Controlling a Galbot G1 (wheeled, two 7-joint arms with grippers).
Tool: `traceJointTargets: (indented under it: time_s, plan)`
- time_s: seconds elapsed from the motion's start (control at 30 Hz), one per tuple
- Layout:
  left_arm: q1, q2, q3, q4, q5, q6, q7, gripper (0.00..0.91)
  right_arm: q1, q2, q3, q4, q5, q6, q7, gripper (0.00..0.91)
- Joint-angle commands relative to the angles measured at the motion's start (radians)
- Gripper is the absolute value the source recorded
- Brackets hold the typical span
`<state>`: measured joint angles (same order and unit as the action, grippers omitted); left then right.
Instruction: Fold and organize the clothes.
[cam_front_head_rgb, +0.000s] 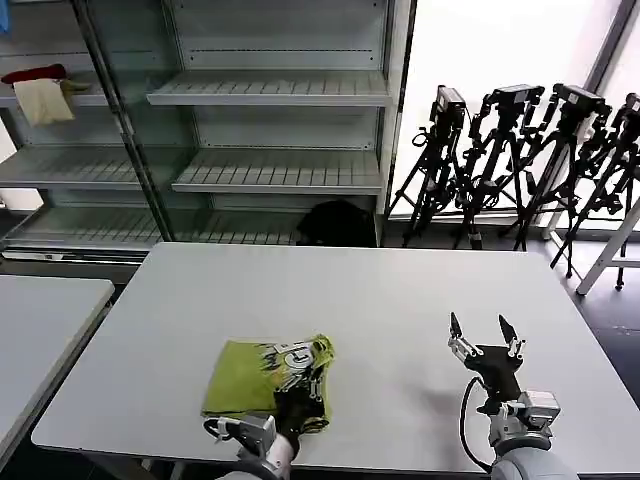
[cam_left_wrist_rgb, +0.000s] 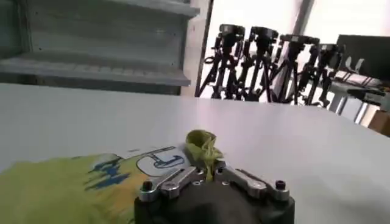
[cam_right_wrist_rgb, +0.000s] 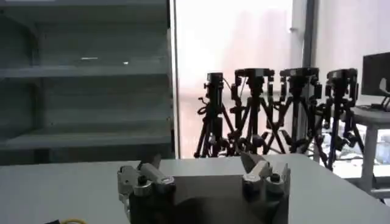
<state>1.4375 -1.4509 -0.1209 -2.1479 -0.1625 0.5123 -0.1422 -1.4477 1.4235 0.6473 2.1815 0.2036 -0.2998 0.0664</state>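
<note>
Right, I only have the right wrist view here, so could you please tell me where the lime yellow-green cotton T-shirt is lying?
Observer: The lime yellow-green cotton T-shirt lies folded on the near left part of the pale grey table.
Operator: Thanks. Is the left gripper on it?
Observer: Yes, the left gripper is shut on a bunched bit of its fabric.
Operator: And is the right gripper close to it?
Observer: No, the right gripper is open above bare table, well apart on the T-shirt's right.

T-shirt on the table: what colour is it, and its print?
The T-shirt is lime yellow-green with a white-and-blue print, clearest in the left wrist view.
</note>
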Motion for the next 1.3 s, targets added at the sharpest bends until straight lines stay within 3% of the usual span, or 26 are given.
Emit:
traceJointTargets:
  time_s: [0.03, 0.33, 0.47, 0.6, 0.73, 0.93, 1.1, 1.3]
  plan:
    - [-0.011, -0.046, 0.041, 0.060, 0.020, -0.002, -0.019, 0.907, -0.001, 0.002, -0.004, 0.000, -0.005, 0.001, 0.000, 0.907]
    - [-0.008, -0.117, 0.067, 0.113, 0.023, -0.027, -0.036, 0.907, -0.005, 0.002, -0.003, 0.003, -0.008, 0.003, 0.002, 0.907]
    - [-0.004, -0.119, 0.058, 0.087, -0.009, -0.111, 0.003, 0.907, -0.006, 0.000, -0.001, 0.003, -0.007, 0.003, 0.003, 0.907]
    - [0.001, -0.066, -0.025, -0.058, -0.113, -0.155, 0.052, 0.907, -0.002, -0.002, 0.000, 0.002, -0.003, 0.000, 0.006, 0.907]
    - [0.014, 0.064, -0.321, -0.154, -0.237, -0.146, 0.100, 0.907, 0.004, -0.003, -0.004, -0.007, -0.002, -0.001, 0.003, 0.907]
    - [0.052, 0.179, -0.683, -0.005, -0.330, -0.138, 0.204, 0.907, 0.014, 0.009, -0.027, -0.052, -0.009, 0.005, 0.005, 0.907]
    - [0.084, 0.232, -0.731, 0.087, -0.417, -0.122, 0.219, 0.907, 0.021, 0.008, -0.032, -0.074, -0.011, 0.006, 0.006, 0.907]
    - [0.094, 0.197, -0.655, 0.100, -0.413, -0.100, 0.218, 0.907, 0.029, 0.008, -0.030, -0.084, -0.012, 0.004, 0.011, 0.907]
